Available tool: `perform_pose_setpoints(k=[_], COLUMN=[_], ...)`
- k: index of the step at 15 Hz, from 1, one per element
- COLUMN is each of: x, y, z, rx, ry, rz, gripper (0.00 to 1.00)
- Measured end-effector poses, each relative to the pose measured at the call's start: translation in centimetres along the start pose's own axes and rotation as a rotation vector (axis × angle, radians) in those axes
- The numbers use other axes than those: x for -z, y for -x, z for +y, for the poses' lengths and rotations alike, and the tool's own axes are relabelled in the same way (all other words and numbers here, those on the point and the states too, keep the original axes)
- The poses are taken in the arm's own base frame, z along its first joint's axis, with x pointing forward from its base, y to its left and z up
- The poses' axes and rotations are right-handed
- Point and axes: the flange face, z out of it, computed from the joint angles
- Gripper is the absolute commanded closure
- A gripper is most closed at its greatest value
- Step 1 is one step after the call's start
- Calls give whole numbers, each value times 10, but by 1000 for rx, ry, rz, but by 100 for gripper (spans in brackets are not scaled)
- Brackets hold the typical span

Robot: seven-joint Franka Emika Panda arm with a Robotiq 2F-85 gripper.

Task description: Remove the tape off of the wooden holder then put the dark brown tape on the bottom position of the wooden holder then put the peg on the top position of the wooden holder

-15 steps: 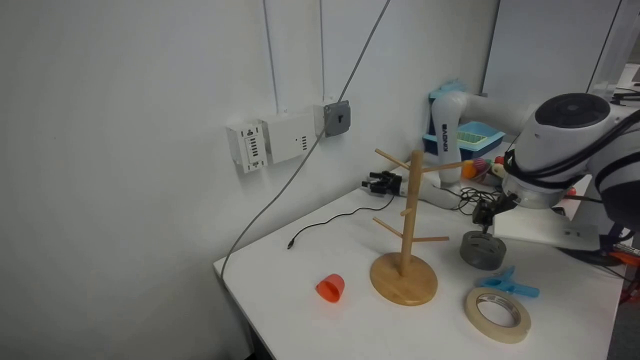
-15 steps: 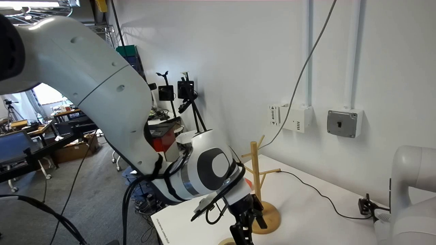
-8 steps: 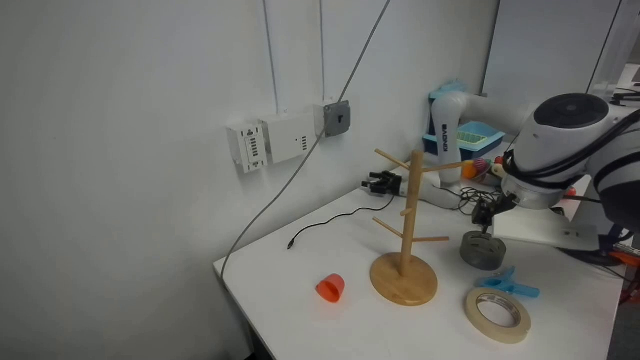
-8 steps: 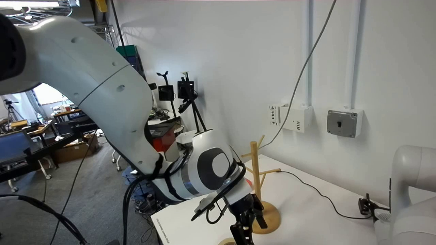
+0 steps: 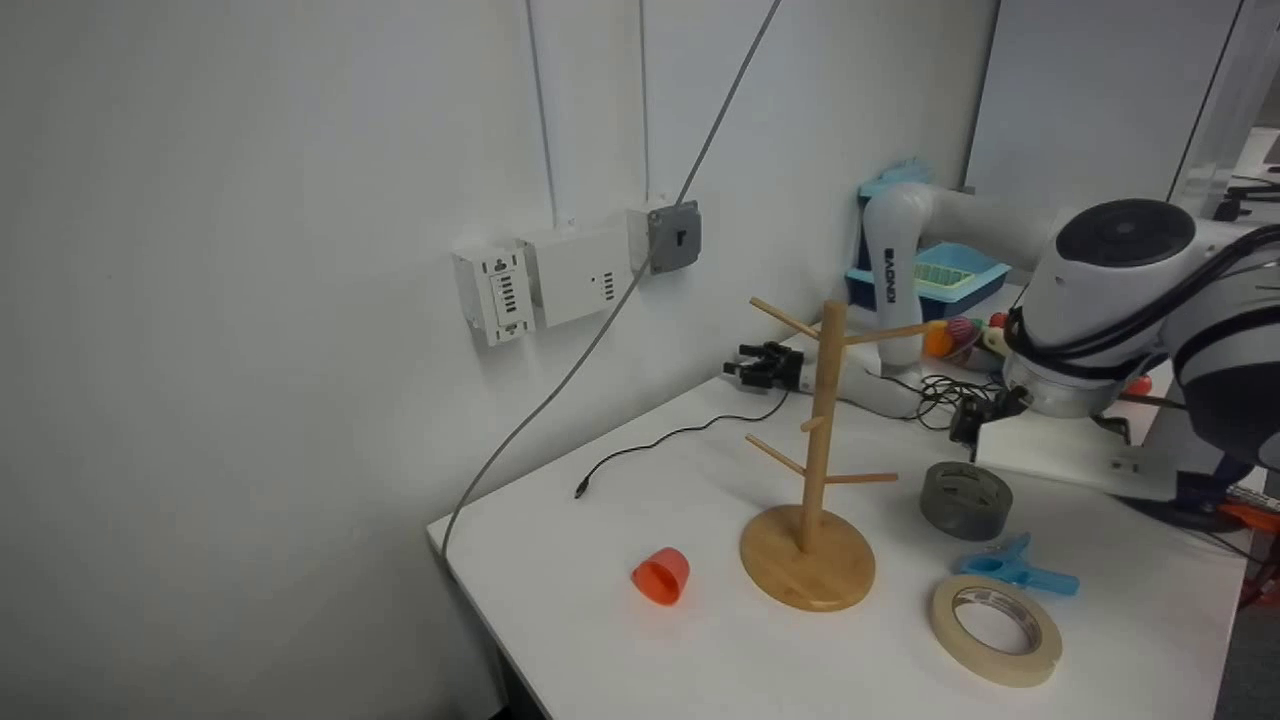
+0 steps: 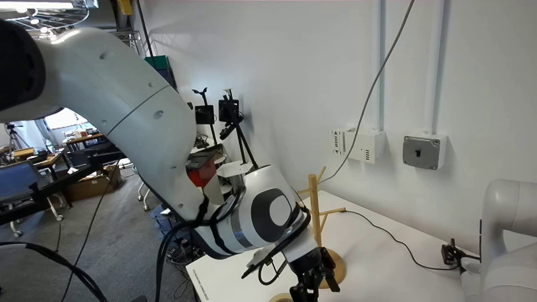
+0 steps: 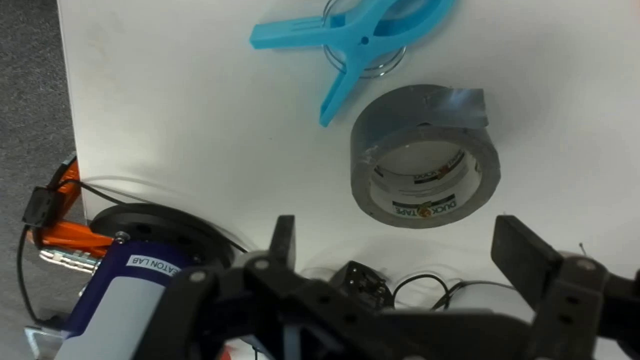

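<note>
Gripper (image 7: 400,245): your blocky, matte-black jaws are released and spread wide, with smooth white table (image 5: 760,670) showing between them in the wrist view.
Dark brown tape (image 7: 400,117): nearest to your gripper and apart from it, lying just beyond the jaw tips in the wrist view; a thick, squat roll, dull grey-brown outside, with a loose end that catches a shiny highlight and a pale inner core printed with lettering.
Peg (image 7: 362,42): farther out from your gripper, past the dark brown tape and just apart from it; a light blue plastic clip with smooth, branching arms and thin, shiny wire loops about its middle.
Tape (image 5: 1005,668): farther out again, past the peg; a flat cream-beige ring with a wide round hole, lying on the table. In an exterior view you cannot quite make out whether its edge touches the peg.
Wooden holder (image 5: 818,455): upright, off to one side of your gripper in an exterior view; light wood, with a round disc base, a straight round post and thin rods slanting outward at two levels.
Orange cup (image 5: 660,576): well apart from your gripper, beyond the wooden holder; small, smooth and tapered, tipped on its side with its round mouth showing.
</note>
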Motion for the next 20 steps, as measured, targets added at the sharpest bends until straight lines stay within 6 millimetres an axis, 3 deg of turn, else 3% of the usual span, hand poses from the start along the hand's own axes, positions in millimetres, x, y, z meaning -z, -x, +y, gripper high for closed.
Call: perform_pose_setpoints(k=[3,7,15,16,17,20], x=[-24,-52,-85,-88,-92,-101], y=[-8,-1,8,7,5,4], z=[3,-1,-22,-24,-26,-29], rx=[-48,-82,-144,-153,-160,-177], ry=[35,62,72,75,77,86], rz=[9,9,-1,0,2,6], gripper=[0,0,0,3,24,40])
